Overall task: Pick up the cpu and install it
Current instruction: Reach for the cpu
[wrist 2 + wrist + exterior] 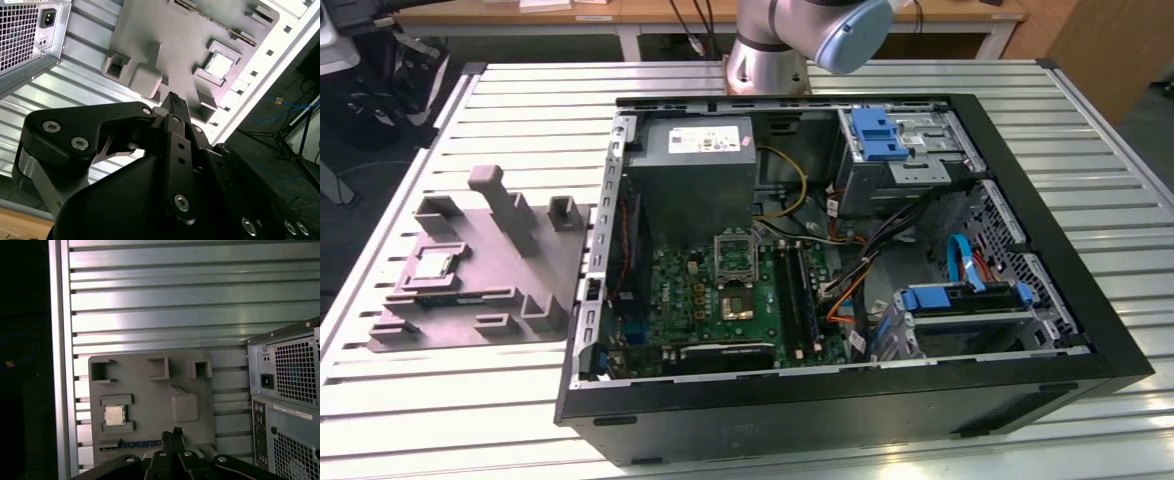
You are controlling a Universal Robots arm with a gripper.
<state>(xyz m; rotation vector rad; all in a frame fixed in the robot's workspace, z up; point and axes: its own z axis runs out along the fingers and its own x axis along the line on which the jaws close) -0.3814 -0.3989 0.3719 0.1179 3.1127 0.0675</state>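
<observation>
Gripper (172, 434): fingers pressed together, nothing between them, and both wrist views agree. It hangs over the tray (150, 390), clear of it, no contact.

cpu (115, 415) sits flat in its tray recess, metal top up, between two raised lips. In the first wrist view it is off to one side of the fingertips, not under them. In the second wrist view the cpu (220, 65) is in the same pocket, well apart from the gripper (173, 96). Not yet picked.

Exterior view:
- tray (520, 250) lies on the slatted table (454, 420) at the exterior view's left, just beside the open case (854, 410).
- cpu (430, 264) is near the tray edge away from the case.
- arm (781, 40) base stands on the table behind the case.

Inside the case:
- board (707, 310) lies flat on the case floor.
- socket (732, 248) has a silver frame and a dark centre. Can't tell whether its latch is up.
- memory sticks (794, 290), long and black, are just beside the socket toward the exterior view's right.

Case rear, with vent grille and power inlet, shows in both wrist views (285, 370) (25, 30). It is close beside the tray (165, 30), with table (150, 290) slats between them.
</observation>
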